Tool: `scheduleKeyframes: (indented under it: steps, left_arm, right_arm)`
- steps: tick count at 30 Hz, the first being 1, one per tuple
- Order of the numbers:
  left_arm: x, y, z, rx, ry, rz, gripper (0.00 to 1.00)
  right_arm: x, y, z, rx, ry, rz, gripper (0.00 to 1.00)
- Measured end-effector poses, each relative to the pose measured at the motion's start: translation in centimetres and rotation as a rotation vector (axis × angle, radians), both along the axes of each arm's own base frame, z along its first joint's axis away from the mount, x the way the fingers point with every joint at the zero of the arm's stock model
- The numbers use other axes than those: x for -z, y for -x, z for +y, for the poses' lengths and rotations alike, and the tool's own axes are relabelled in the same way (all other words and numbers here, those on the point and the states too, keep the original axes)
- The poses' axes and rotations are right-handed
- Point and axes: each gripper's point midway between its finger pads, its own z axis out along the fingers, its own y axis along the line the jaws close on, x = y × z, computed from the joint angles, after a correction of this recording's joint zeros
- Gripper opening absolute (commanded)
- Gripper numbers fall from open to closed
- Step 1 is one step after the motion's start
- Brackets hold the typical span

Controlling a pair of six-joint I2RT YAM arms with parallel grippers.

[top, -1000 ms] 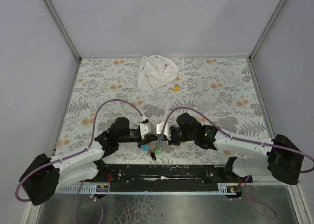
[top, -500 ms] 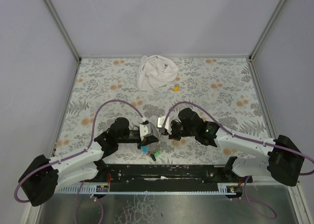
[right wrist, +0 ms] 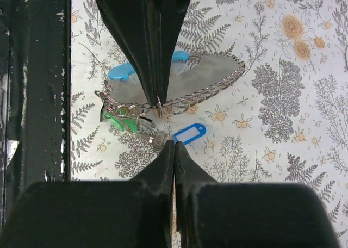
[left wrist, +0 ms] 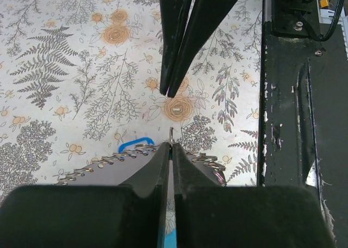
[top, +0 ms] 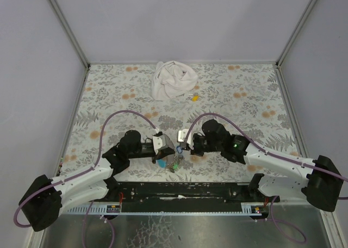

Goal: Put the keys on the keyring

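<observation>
Pinching the keyring [right wrist: 201, 79] at its thin metal edge, the left gripper [left wrist: 170, 147] has its fingers pressed together on it. The grey strap with its blue lining spreads out to either side just behind those fingertips. The right gripper [right wrist: 174, 144] faces it tip to tip, close but apart. Its fingers are also pressed together, and nothing shows between them.

The green-capped keys [right wrist: 116, 120] sit low beside the left fingertips, tangled in loops of silver wire. Whether they already hang from the ring cannot be told. The blue key tag [right wrist: 190, 134] hangs with the tangle above the floral table cover [right wrist: 304, 95] just beyond the right fingertips and slightly to one side, next to a small round silver piece [right wrist: 158, 140].

The step in hand looks like the hand-off stage of threading: one arm presents the ring while the other has yet to take a key. At best the job seems only partly done, as the blue tag still hangs in the tangle.

Next, the right fingers should part, drop the short way to the tag and close across its flat head. That leaves its hole free to be carried to the pinched ring. The ring is thin and the two sets of tips are crowded, so a slow, well-aligned approach is called for. The left grip must stay firm, or the strap will swing away.
</observation>
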Motion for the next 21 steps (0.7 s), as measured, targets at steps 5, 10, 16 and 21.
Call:
scheduleKeyframes:
  steps: [5,10,16,21]
  left_arm:
    - [0.0,0.0,0.0,-0.001,-0.001,0.0,0.0]
    - [0.0,-1.0,0.4,-0.067,-0.005,-0.011,0.0]
    - [-0.6,-2.9,1.7,-0.218,0.009,-0.034,0.0]
    - [-0.4,-4.3,2.7,-0.331,0.003,-0.03,0.0]
  right_arm:
    - [0.3,0.1,-0.5,0.013,0.021,0.007,0.0]
    - [3.2,-0.9,-1.0,0.116,0.119,0.086,0.2]
    - [6.0,-1.0,-1.2,0.202,0.2,0.205,0.31]
    - [7.1,-1.8,-1.0,0.303,0.243,0.286,0.32]
